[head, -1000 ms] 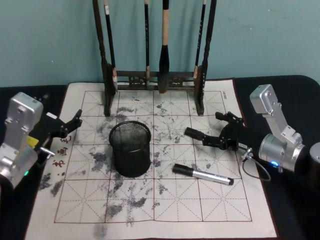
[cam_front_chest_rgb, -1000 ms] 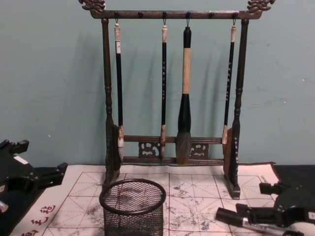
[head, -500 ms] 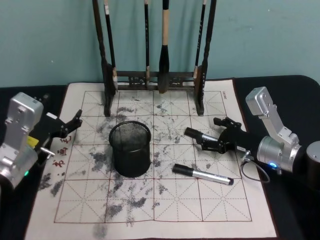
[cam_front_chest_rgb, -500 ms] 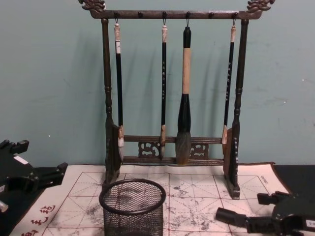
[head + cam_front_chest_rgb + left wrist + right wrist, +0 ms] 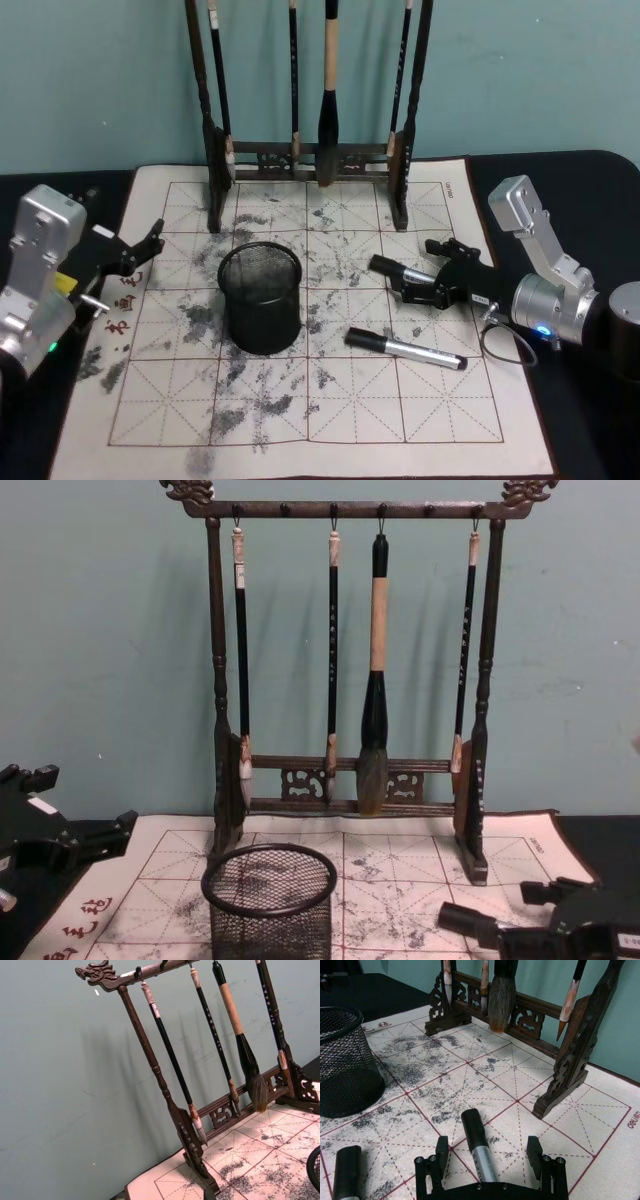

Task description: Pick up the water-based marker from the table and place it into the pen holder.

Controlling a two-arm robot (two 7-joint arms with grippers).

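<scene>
Two water-based markers with black caps and silver-grey barrels lie on the table's white felt mat [image 5: 350, 410]. One marker [image 5: 388, 268] [image 5: 476, 1135] lies between the fingers of my right gripper [image 5: 432, 280] [image 5: 487, 1152], which is open and low over it; the pads stand apart from the barrel. The other marker [image 5: 405, 349] [image 5: 347, 1175] lies nearer the front. The black mesh pen holder [image 5: 260, 300] [image 5: 342, 1060] [image 5: 268, 900] stands upright left of both. My left gripper [image 5: 145, 255] [image 5: 90, 840] rests open at the mat's left edge.
A tall dark wooden brush rack [image 5: 310, 155] [image 5: 350, 780] with several hanging brushes stands at the back of the mat. Its right foot [image 5: 565, 1080] is just beyond my right gripper. Dark tabletop [image 5: 580, 200] borders the mat on both sides.
My right gripper has sunk lower and drawn slightly leftward around the farther marker. Both markers, the pen holder and the left arm have stayed put.
</scene>
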